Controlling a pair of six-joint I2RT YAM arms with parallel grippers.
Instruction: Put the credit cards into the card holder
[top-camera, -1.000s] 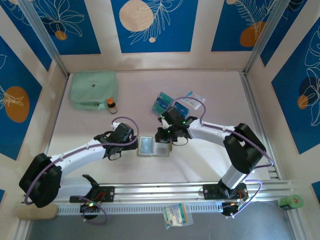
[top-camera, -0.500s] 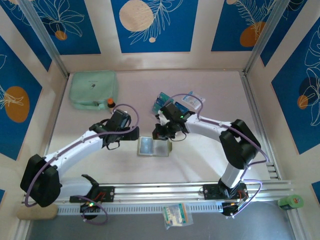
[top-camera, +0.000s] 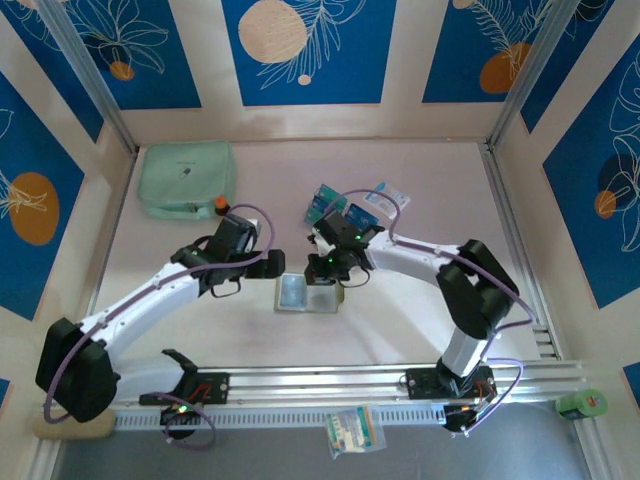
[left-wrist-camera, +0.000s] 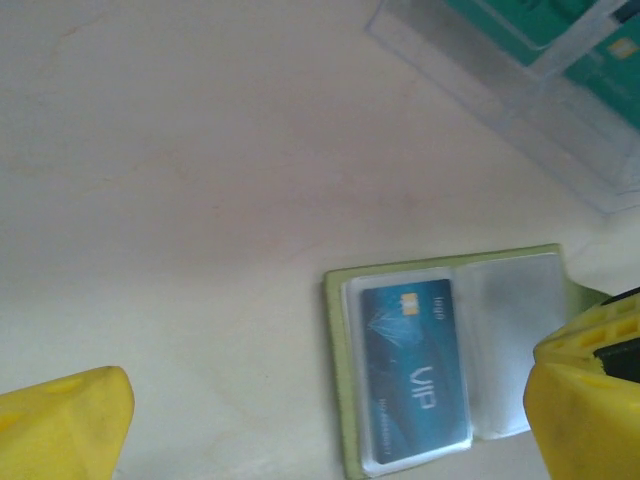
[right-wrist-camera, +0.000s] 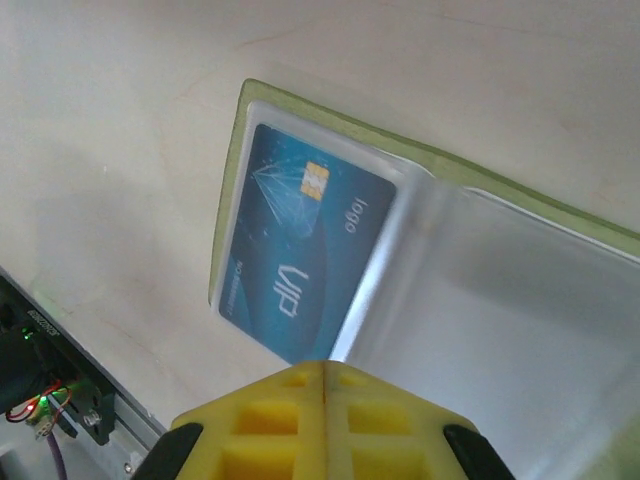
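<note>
- Pale table (top-camera: 430, 190) carries everything, and both arms reach in from its near edge to meet around the middle.
- Clear plastic stand (top-camera: 325, 207) sits on the far side, near the right gripper (top-camera: 330, 268). The teal credit cards (left-wrist-camera: 510, 20) not yet stowed lie in its tiers.
- Olive-green card holder (top-camera: 308, 293) lies open and flat on the table between the two grippers, its long axis running left to right.
- One blue card (right-wrist-camera: 300, 250) already sits in the left clear pocket. Its long axis runs near to far, across the card holder's length.
- The right-hand pocket (right-wrist-camera: 480, 290) looks empty, and it is on the right arm's side.
- The stand lies just beyond the right gripper, so the right arm is judged the nearer one for fetching another card. It would then bring the card back toward the near side to reach the empty pocket.
- The left gripper (left-wrist-camera: 322, 395) hovers just left of the card holder with its jaws spread wide, grasping nothing.
- The right wrist view shows that arm's jaws pressed together over the fold, with nothing visible between them.
</note>
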